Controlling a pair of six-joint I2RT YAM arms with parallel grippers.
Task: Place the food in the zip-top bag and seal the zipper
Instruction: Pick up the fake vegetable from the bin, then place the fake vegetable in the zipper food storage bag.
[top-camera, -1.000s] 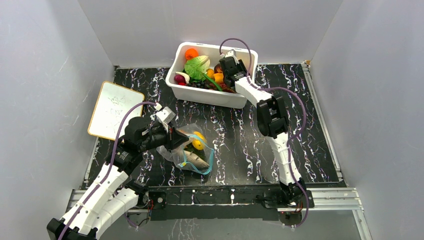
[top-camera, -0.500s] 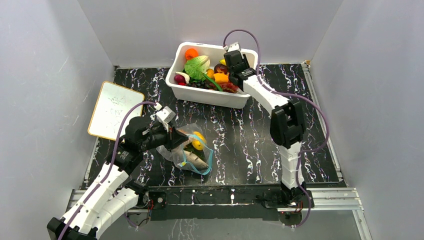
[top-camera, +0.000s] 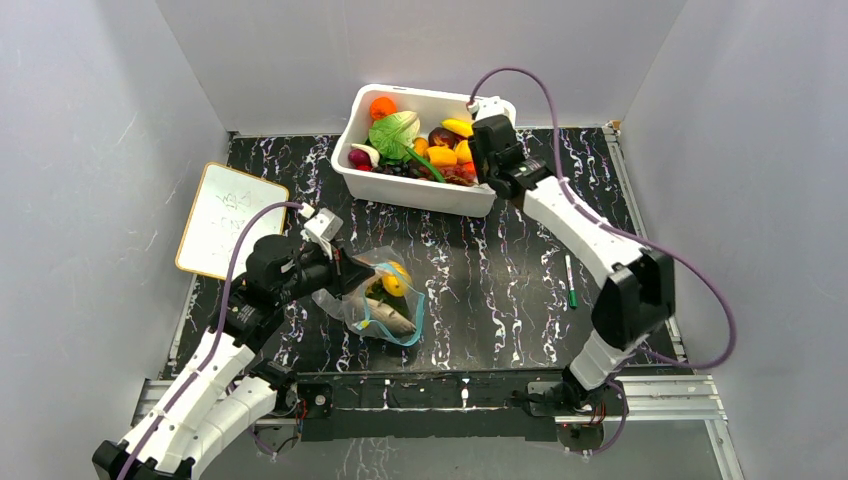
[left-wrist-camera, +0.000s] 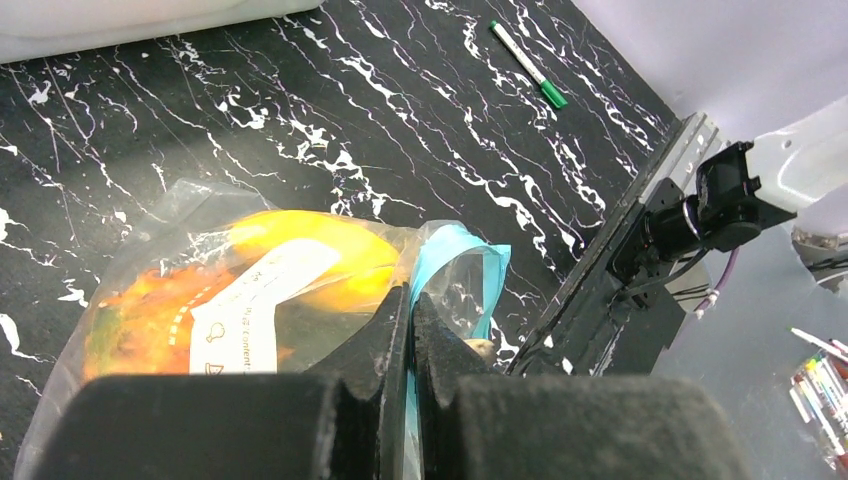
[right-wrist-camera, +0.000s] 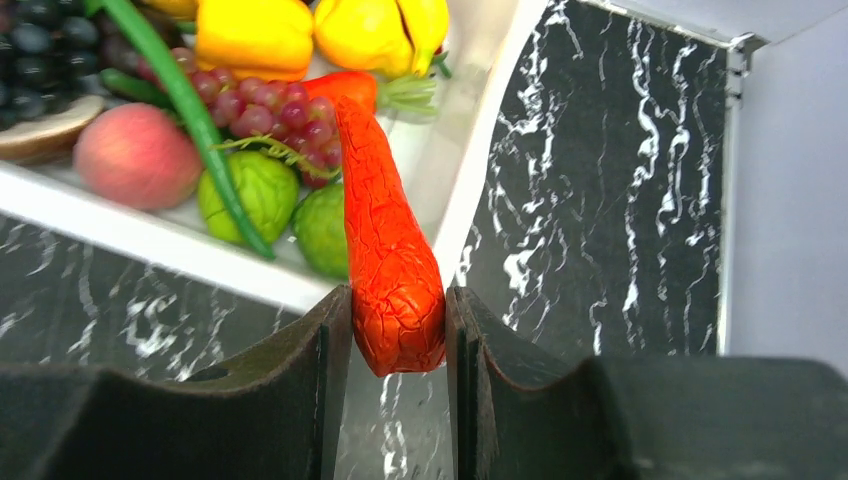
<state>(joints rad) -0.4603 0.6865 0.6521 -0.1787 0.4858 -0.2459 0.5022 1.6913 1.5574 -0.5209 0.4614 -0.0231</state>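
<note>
- Zipper (left-wrist-camera: 452, 262) of the zip-top bag (top-camera: 388, 312) is pinched by the left gripper (left-wrist-camera: 411, 300); the bag hangs upright from it, yellow fruit (left-wrist-camera: 300, 250) inside.
- Right gripper (right-wrist-camera: 398, 325) clamps a wrinkled red food piece (right-wrist-camera: 385, 230), perhaps a chili, over the white tub (top-camera: 430, 192) rim.

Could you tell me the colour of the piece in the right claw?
Orange-red piece; clearest in right wrist view.

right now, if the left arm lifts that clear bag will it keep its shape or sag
Probably sags: the zip-top bag is thin crinkled film, pinched by the left gripper only at its teal zipper. The yellow fruit inside looks loose, so it would likely slide to the low end. A push should swing it, not tip it.
</note>
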